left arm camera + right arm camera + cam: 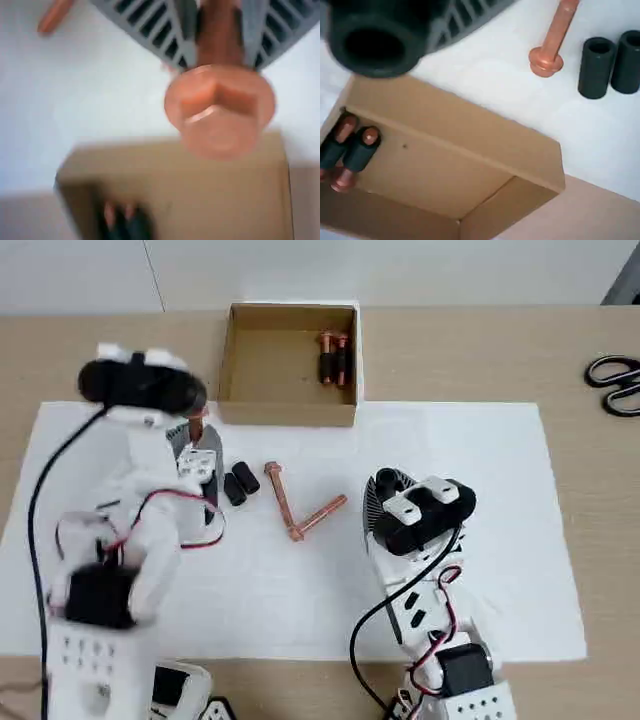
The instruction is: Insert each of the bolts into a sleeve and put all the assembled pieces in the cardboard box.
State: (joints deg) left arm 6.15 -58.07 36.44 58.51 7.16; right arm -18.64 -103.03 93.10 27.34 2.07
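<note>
Two bolts are already sitting inside their sleeves, and these two finished pieces (pixel 333 358) are lying side by side in the cardboard box (pixel 285 413), near its 3 o'clock wall. So I am guessing the job is not quite half done.

The left gripper (pixel 217 35) is squeezing a bolt (pixel 220 107) by its stem, with the fat head poking out. It is hanging just beside the 7 o'clock corner of the box. The right gripper (pixel 383 502) is pinching a black sleeve (pixel 372 45), and the open hole of the sleeve is facing the wrist camera. These two parts are not joined yet, so joining them is looking like the step in hand.

Two more bolts (pixel 280 500) are lying in the middle of the paper, meeting at one end like a letter V. Two loose sleeves (pixel 236 485) are lying side by side just at 9 o'clock of them. So three pieces are waiting to be put together and dropped in the box.

Everything is sitting on a white sheet of paper (pixel 500 540), and the paper is lying on a light wooden table (pixel 450 350). The box is standing at 12 o'clock of the sheet. A pair of scissors (pixel 615 385) is lying at 2 o'clock, well apart from the parts. A pale wall (pixel 400 270) is running along behind the table
</note>
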